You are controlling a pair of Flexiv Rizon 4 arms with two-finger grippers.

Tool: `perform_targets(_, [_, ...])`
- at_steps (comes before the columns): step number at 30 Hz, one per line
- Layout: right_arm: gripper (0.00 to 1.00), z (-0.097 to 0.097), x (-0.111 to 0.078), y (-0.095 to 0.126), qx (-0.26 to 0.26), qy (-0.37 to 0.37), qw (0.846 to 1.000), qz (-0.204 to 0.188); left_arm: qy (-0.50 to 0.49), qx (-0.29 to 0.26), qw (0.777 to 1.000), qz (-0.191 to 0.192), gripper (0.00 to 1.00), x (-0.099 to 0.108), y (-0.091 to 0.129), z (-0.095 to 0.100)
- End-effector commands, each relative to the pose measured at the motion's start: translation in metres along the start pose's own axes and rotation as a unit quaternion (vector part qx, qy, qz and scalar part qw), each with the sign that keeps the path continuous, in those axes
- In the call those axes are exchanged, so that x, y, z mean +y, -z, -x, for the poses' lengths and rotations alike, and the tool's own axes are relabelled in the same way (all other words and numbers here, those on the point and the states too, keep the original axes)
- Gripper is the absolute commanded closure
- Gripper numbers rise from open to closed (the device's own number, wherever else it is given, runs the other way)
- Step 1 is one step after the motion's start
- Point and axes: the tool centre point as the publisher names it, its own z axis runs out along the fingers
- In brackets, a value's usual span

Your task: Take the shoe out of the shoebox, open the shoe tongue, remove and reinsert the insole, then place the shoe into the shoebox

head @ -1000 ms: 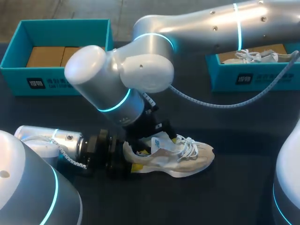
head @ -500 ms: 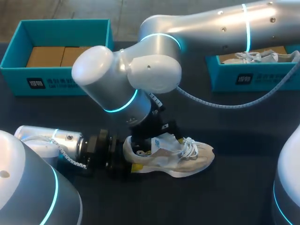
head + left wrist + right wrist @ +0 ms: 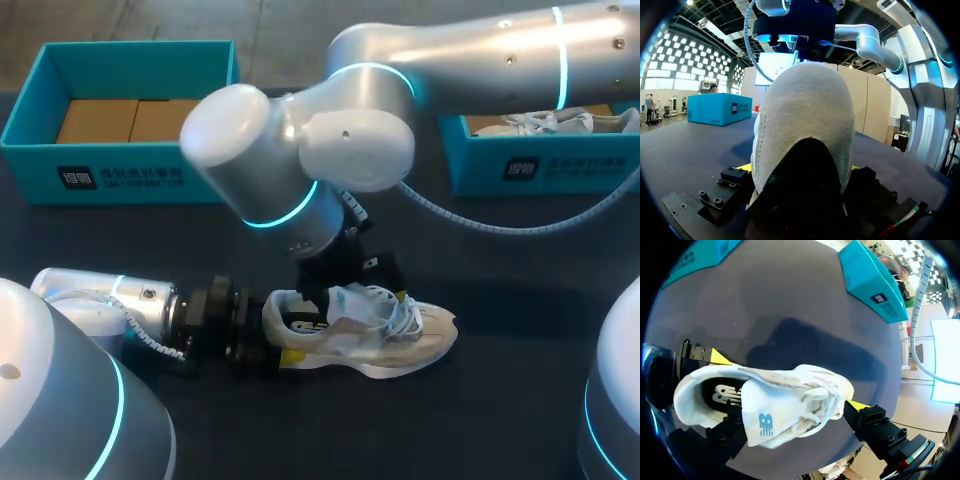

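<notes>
Pinching heel (image 3: 805,115) of shoe (image 3: 380,335), left fingers (image 3: 734,176) hold it on counter (image 3: 500,260); right fingers (image 3: 870,420), spread wide, straddle its laces (image 3: 820,400) and tongue (image 3: 760,422) from above.

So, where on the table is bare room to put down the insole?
Bare table lies nearer the camera than the shoe, and between the left shoebox and the left arm. It is crowded at the shoe, where the left gripper and right gripper meet.
</notes>
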Motion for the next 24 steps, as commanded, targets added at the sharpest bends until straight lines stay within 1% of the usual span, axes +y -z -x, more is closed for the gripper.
perform_targets(1, [0.00,0.002,-0.009,0.006,0.007,-0.303,0.953,-0.003,0.000,-0.002,1.000,0.001,1.00,0.003,0.001,0.000])
perform_targets(9, [0.01,-0.002,-0.018,0.012,0.023,-0.320,0.947,-0.014,0.000,-0.002,1.000,0.001,1.00,0.003,0.001,0.000])
perform_targets(12, [0.07,-0.001,-0.022,0.013,0.030,-0.333,0.942,-0.018,0.000,-0.002,1.000,0.001,1.00,0.003,0.001,0.000])
perform_targets(13, [0.08,-0.001,-0.023,0.013,0.033,-0.340,0.940,-0.020,0.000,-0.002,1.000,0.001,1.00,0.003,0.001,0.000])
perform_targets(15, [0.14,0.000,-0.025,0.012,0.037,-0.349,0.936,-0.019,0.000,-0.002,1.000,0.001,1.00,0.003,0.001,0.000])
perform_targets(16, [0.13,0.001,-0.026,0.011,0.038,-0.354,0.934,-0.019,0.000,-0.002,1.000,0.001,1.00,0.003,0.001,0.000])
perform_targets(21, [0.16,0.004,-0.026,0.011,0.037,-0.389,0.920,-0.019,0.000,-0.002,1.000,0.001,1.00,0.003,0.001,0.000])
perform_targets(24, [0.17,0.005,-0.024,0.009,0.038,-0.409,0.911,-0.022,0.000,-0.002,1.000,0.001,1.00,0.003,0.001,0.000])
